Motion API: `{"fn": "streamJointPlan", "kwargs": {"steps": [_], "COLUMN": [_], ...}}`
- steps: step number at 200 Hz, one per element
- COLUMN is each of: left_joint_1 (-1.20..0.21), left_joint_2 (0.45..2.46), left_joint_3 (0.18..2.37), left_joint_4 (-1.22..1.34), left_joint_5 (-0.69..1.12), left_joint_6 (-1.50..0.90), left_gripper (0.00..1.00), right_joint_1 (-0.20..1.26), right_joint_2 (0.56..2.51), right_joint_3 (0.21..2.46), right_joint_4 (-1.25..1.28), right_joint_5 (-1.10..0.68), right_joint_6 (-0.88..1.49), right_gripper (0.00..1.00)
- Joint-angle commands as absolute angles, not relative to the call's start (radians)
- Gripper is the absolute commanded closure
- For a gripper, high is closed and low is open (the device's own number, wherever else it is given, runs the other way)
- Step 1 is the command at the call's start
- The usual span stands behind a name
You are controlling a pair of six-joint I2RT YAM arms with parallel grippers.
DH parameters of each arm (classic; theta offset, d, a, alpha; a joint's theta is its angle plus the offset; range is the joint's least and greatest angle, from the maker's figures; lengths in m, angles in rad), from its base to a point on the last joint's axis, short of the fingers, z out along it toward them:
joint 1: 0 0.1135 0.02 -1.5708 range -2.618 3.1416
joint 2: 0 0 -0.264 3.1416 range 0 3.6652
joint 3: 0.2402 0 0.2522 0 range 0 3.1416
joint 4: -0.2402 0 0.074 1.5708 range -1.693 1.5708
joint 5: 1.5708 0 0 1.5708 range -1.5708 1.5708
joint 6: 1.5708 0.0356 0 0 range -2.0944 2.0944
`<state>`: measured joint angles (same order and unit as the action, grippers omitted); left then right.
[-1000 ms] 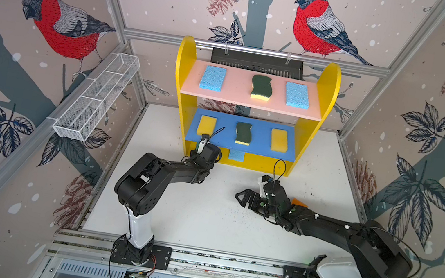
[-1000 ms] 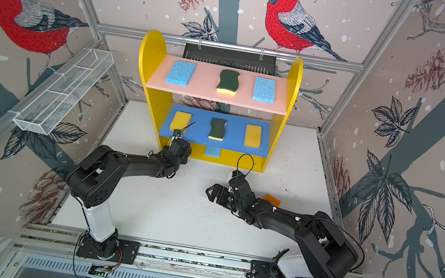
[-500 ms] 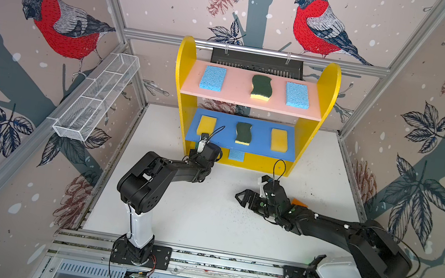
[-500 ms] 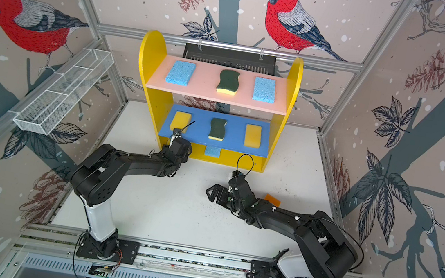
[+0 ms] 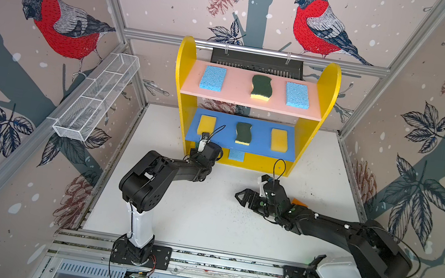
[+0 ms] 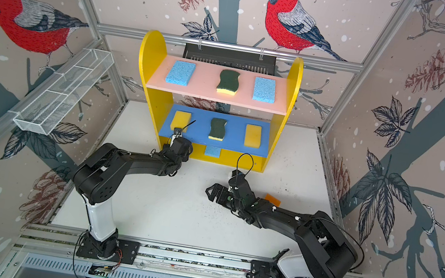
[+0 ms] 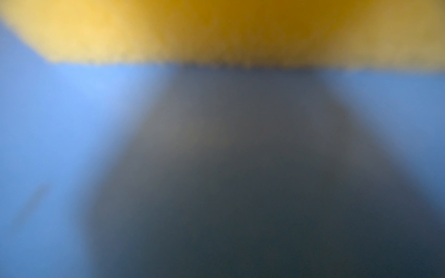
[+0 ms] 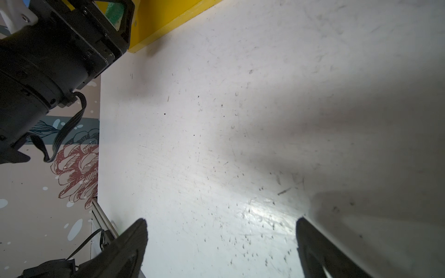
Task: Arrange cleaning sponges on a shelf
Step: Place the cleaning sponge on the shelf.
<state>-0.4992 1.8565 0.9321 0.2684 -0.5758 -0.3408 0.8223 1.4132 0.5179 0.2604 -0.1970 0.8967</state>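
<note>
Placing, apparently, a green sponge [image 8: 113,10] at the bottom-left end of the shelf [image 5: 312,136], the left pincer [image 5: 209,151] cannot be judged clenched or released; right pincer [image 8: 221,223], splayed empty, should next fetch the orange sponge [image 5: 300,202].

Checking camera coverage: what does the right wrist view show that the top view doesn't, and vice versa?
Right wrist only: a green patch, likely a sponge, past the left arm at the shelf base. Top only: sponges on the pink board and blue board, a light blue sponge below, an orange sponge near the right arm. Both: open right gripper, white table.
</note>
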Motion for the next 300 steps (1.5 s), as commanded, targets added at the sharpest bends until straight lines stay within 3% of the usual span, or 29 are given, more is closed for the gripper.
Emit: {"fn": "streamJointPlan", "kwargs": {"steps": [1, 178, 300], "left_joint_1": [-0.497, -0.498, -0.5], "left_joint_2": [1.868, 1.876, 1.634], "left_joint_3": [0.923, 0.954, 0.826], "left_joint_4": [0.12, 0.041, 0.114], "left_joint_5": [-0.542, -0.575, -0.509], "left_joint_6": [-0.328, -0.351, -0.325], "left_gripper": [0.28, 0.27, 0.25], "right_joint_1": [0.824, 0.824, 0.845], "right_joint_2": [1.41, 1.408, 1.372], "right_joint_3": [0.525, 0.518, 0.528], "right_joint_4": [0.271, 0.27, 0.259], "right_joint_5": [-0.196, -0.202, -0.147], "right_joint_6": [0.899, 0.907, 0.888], "right_gripper": [0.04, 0.05, 0.07]}}
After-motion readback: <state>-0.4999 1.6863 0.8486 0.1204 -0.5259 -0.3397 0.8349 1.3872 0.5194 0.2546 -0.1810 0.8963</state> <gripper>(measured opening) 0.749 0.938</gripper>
